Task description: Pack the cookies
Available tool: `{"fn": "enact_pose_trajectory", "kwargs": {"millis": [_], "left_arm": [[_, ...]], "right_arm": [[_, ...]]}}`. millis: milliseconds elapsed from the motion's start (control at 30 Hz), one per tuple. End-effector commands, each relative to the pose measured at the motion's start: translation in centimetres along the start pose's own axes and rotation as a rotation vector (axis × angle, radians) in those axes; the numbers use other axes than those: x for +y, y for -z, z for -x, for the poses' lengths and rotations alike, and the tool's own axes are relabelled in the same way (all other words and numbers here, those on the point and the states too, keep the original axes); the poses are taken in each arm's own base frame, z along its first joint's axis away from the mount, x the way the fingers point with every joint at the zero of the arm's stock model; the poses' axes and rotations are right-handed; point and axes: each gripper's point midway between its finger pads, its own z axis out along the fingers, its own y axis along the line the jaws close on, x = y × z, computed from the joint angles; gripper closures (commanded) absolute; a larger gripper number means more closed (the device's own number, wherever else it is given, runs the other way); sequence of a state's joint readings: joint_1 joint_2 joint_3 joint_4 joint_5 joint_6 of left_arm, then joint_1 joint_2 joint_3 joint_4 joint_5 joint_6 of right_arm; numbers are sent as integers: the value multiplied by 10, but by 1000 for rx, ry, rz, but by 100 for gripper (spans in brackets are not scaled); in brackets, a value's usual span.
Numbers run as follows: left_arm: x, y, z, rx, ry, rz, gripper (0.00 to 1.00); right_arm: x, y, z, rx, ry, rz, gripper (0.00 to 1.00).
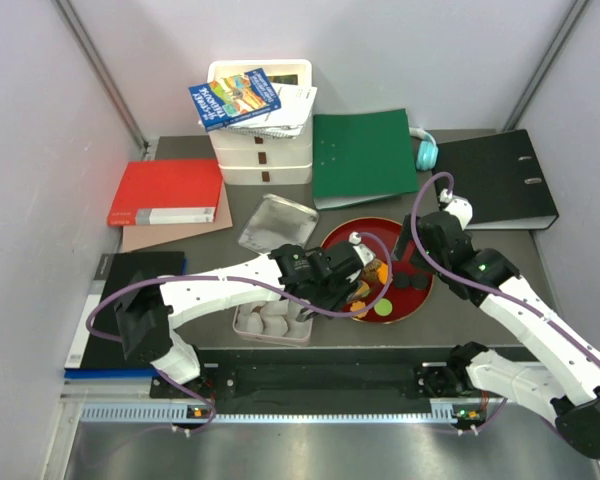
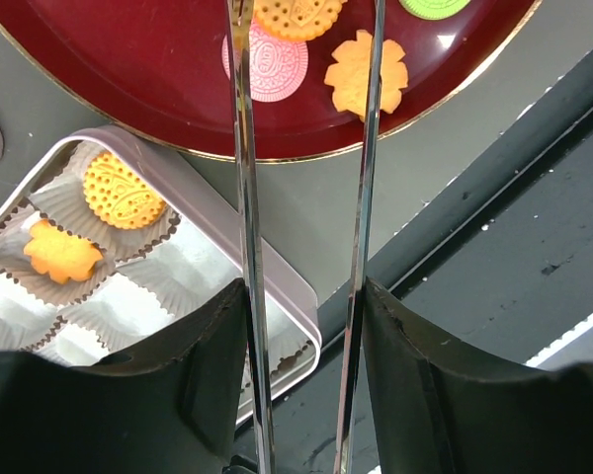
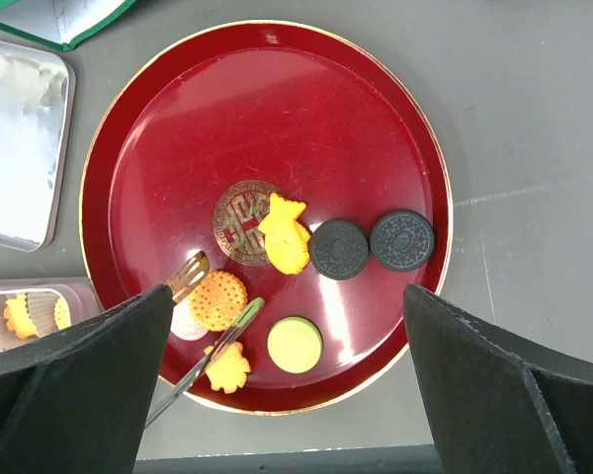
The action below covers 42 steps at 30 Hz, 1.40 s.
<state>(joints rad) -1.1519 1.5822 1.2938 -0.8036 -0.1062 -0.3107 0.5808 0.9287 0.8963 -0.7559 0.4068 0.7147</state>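
Now orange, pink, green and black cookies (image 3: 285, 235) dot the tray (image 3: 277, 109); left end effector (image 2: 302, 316) pinches tongs (image 2: 243, 197).

A grey table (image 1: 220, 262) is standing inside pale walls (image 1: 40, 120) on three sides; slanted metal struts (image 1: 100, 75) are running down both rear corners under even light.

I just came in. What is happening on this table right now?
The left gripper holds long metal tongs over the round red plate, their tips on either side of a round orange cookie. The pale rectangular tin of white paper cups already contains two orange cookies; the rest lie on the plate. The right gripper hangs open above the plate, holding nothing.
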Motion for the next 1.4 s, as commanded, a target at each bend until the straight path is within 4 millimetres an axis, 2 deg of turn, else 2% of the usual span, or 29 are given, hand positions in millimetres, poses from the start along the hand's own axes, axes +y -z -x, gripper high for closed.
{"fn": "enact_pose_trajectory", "kwargs": {"millis": [0, 200, 333, 500, 633, 733, 833, 967, 1067, 1133, 1200, 1233, 1367], "left_arm": [[3, 6, 11, -58, -5, 26, 48], [11, 14, 13, -84, 9, 64, 46], [11, 9, 1, -51, -2, 53, 47], [9, 8, -4, -39, -1, 40, 55], [17, 18, 3, -74, 7, 79, 58], [29, 42, 19, -147, 22, 137, 57], [41, 76, 34, -237, 57, 186, 56], [51, 107, 31, -287, 116, 208, 56], [62, 124, 16, -287, 177, 240, 55], [70, 132, -4, -261, 230, 263, 55], [78, 133, -23, -239, 267, 294, 55], [82, 140, -33, -244, 309, 295, 55], [91, 147, -60, -230, 389, 312, 55]], "right_arm": [[-3, 2, 3, -29, 14, -8, 1], [-3, 2, 3, -28, 14, -7, 1], [-3, 1, 2, -26, 10, -9, 1], [-2, 2, 3, -28, 8, -3, 1], [-1, 2, 3, -25, 2, -1, 1], [0, 2, 4, -30, -4, 5, 1], [4, 0, 3, -27, -5, 18, 1], [12, -6, 3, -14, -4, 36, 1], [20, -9, 5, -7, -3, 56, 1], [26, -12, 7, -3, 2, 65, 1], [31, -14, 9, -2, 5, 76, 1], [34, -15, 9, 4, 7, 83, 1], [42, -17, 8, 18, 11, 105, 1]]}}
